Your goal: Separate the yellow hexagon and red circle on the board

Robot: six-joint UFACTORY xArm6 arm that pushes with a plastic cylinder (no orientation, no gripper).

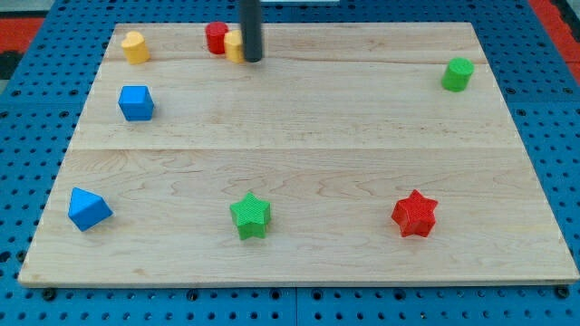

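Camera view: the tip (252,60) (a bare rod, no fingers) touches the yellow hexagon (235,45) at its right; the red circle (216,37) abuts it, top edge. Separation pending; next push should likely wedge between the 2.

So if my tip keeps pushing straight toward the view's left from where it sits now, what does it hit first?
My tip sits against the right side of a yellow block, mostly visible beside the rod. Going left it would likely meet that first, with the red circle right behind it, apparently touching.
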